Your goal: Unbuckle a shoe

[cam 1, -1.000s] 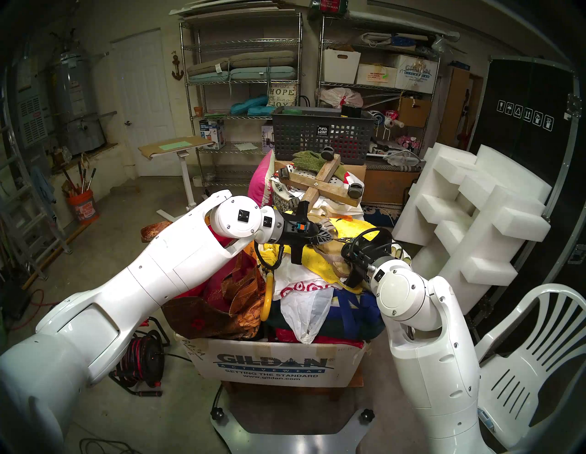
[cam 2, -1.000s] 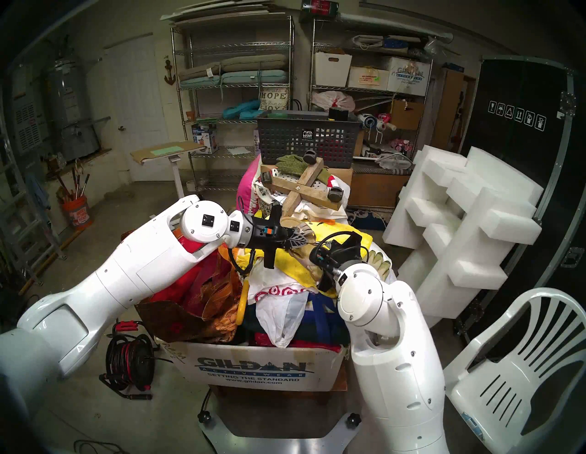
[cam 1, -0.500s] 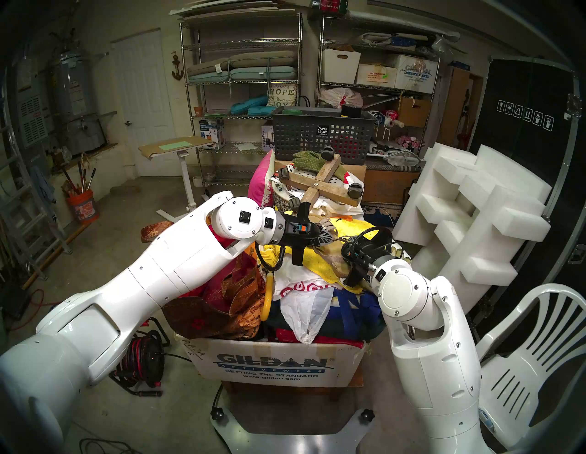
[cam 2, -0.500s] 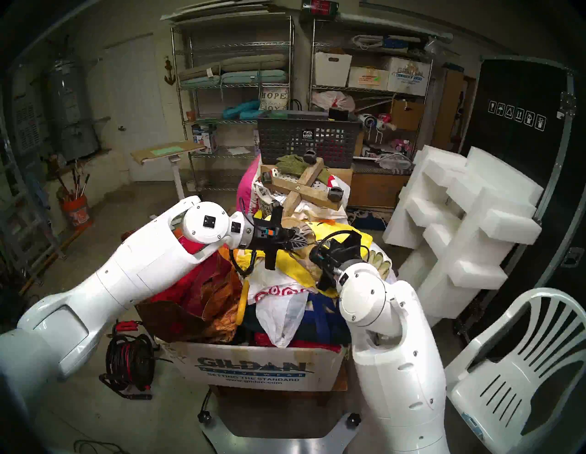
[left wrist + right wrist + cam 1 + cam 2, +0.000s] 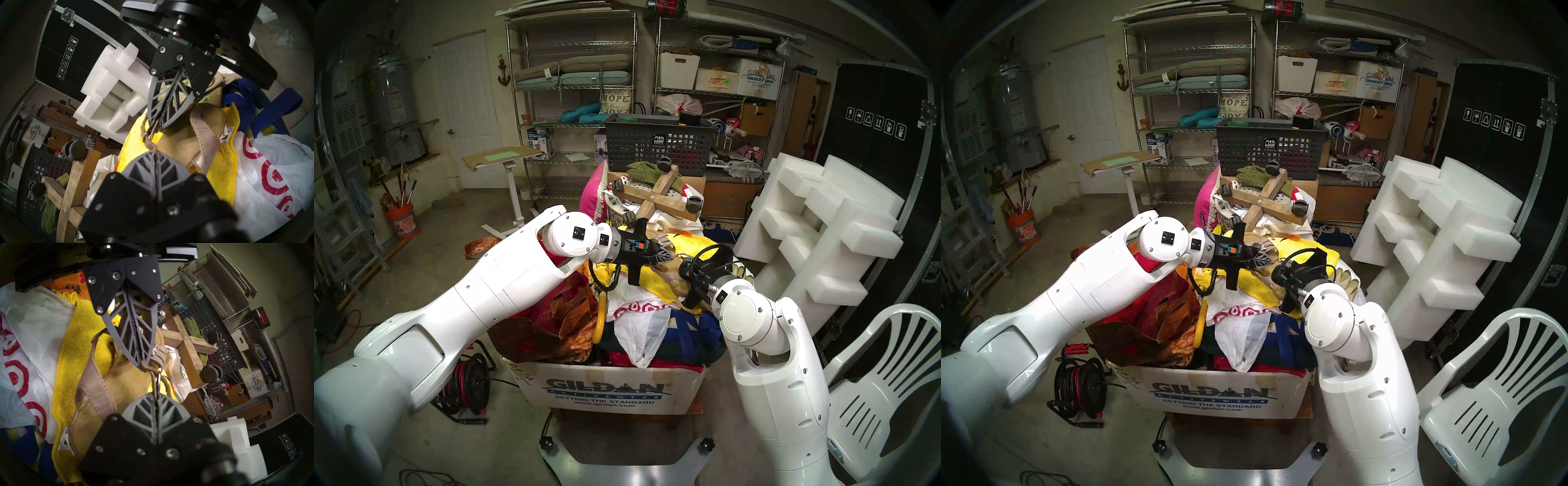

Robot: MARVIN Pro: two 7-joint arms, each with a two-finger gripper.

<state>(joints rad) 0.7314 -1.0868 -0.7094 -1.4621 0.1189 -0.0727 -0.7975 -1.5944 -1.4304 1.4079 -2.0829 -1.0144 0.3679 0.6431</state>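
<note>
A tan strappy sandal point(image 5: 668, 276) lies on a yellow towel point(image 5: 653, 283) on top of a pile of bags. It also shows in the left wrist view point(image 5: 180, 140) and the right wrist view point(image 5: 125, 378). My left gripper point(image 5: 670, 257) and right gripper point(image 5: 683, 266) meet tip to tip above the sandal. Both are shut on its thin brown strap point(image 5: 149, 138). In the right wrist view my right gripper point(image 5: 155, 395) pinches the strap just below a metal buckle ring point(image 5: 159, 378), and the left gripper point(image 5: 141, 364) pinches the strap's end above it.
The pile fills a Gildan cardboard box point(image 5: 605, 390), with a white and red plastic bag point(image 5: 636, 309) in front. Behind the pile are a wooden cross with casters point(image 5: 660, 197) and a dark mesh basket point(image 5: 656, 142). White foam blocks point(image 5: 816, 220) and a plastic chair point(image 5: 884, 390) stand on the right.
My left arm has shifted a little to the right and down, with its gripper still shut on the strap. The right gripper has hardly moved.
</note>
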